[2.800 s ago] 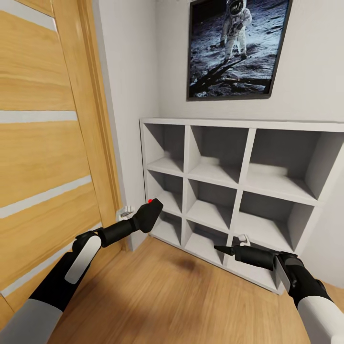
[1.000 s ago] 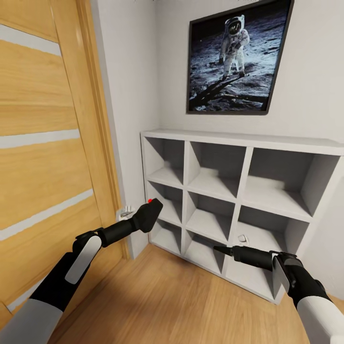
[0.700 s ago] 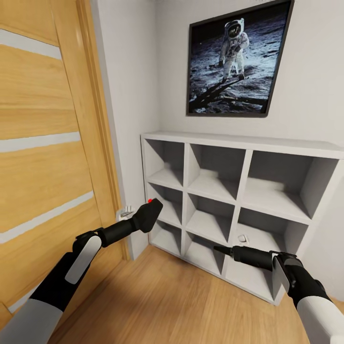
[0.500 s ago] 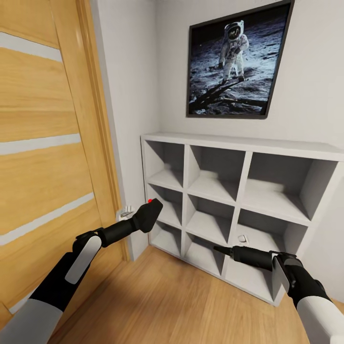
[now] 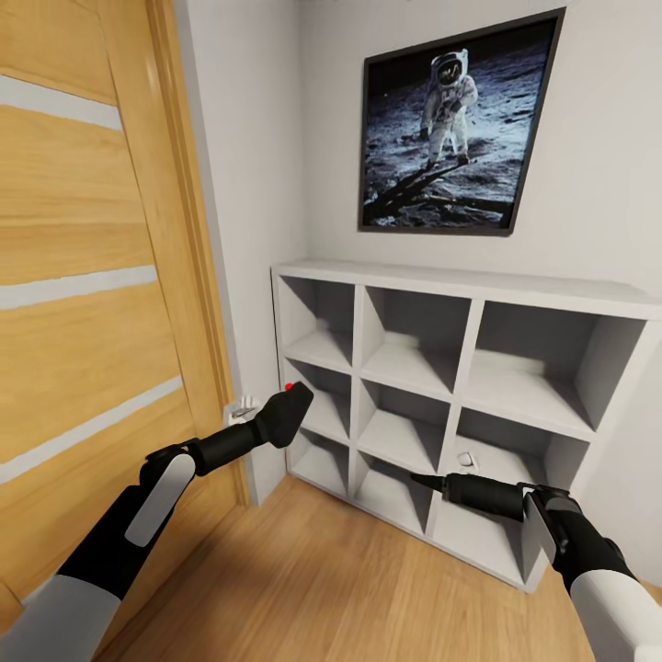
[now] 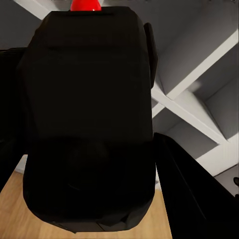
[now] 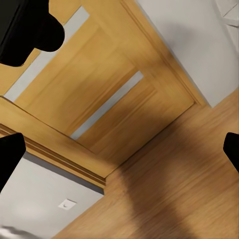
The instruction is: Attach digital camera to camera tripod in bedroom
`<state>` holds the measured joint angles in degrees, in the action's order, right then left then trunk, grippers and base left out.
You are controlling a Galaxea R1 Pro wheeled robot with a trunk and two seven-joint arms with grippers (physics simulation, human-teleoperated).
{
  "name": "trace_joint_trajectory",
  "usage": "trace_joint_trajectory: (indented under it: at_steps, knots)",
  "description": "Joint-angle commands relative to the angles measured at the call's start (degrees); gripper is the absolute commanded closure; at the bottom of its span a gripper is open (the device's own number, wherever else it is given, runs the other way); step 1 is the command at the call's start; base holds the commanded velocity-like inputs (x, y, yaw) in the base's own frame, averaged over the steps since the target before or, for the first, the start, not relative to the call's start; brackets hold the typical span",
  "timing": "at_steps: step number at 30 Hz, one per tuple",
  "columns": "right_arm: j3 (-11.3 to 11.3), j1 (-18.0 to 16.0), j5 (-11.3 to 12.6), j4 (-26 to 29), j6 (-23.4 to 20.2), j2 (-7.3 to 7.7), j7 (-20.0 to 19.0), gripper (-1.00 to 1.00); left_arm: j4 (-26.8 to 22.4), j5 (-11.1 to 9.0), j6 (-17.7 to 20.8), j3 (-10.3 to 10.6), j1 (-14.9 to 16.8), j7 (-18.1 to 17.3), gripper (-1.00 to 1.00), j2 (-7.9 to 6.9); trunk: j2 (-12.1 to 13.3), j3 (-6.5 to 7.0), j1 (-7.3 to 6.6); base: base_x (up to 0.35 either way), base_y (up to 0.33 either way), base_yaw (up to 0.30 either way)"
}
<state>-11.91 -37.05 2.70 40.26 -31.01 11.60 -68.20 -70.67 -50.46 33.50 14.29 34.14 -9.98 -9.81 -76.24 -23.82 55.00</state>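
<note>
Nearest the robot, the light wood floor [image 5: 322, 588] runs beneath both raised arms. The left gripper [image 5: 287, 412] is clamped on the digital camera [image 5: 292, 403]; in the left wrist view the camera's black body [image 6: 89, 124] sits between the dark fingers [image 6: 184, 189] with its red button [image 6: 85, 5] at the outer end. The camera is held in the air just in front of the shelf unit's lower left compartments, near the wall corner. The right gripper [image 5: 425, 480] points toward the shelf's bottom row; its fingers stand wide apart, with nothing between them. Beyond the grippers stands a white cube shelf unit [image 5: 478, 294] against the grey wall, with empty compartments. A wooden door [image 5: 83, 276] with pale stripes lies to the left. Above the shelf hangs a framed astronaut picture [image 5: 450, 129].
</note>
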Motion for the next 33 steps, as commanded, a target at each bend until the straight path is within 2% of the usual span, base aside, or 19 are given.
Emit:
trace_joint_trajectory:
  at_steps: [1, 33]
  knots:
    - [0.0, 0.0, 0.2, 0.0, -0.5, 0.0, -0.1, -1.0, 0.0, -0.1, 0.2, 0.0, 0.0, 0.0, 1.0, -0.03, 0.4, 0.12, -0.23, 0.0, 0.0, 0.0]
    - [0.0, 0.0, 0.0, 0.0, -0.5, 0.0, -0.1, -1.0, 0.1, -0.1, 0.2, 0.0, 0.0, 0.0, 1.0, -0.03, 13.2, 5.86, -7.26, 0.0, 0.0, 0.0]
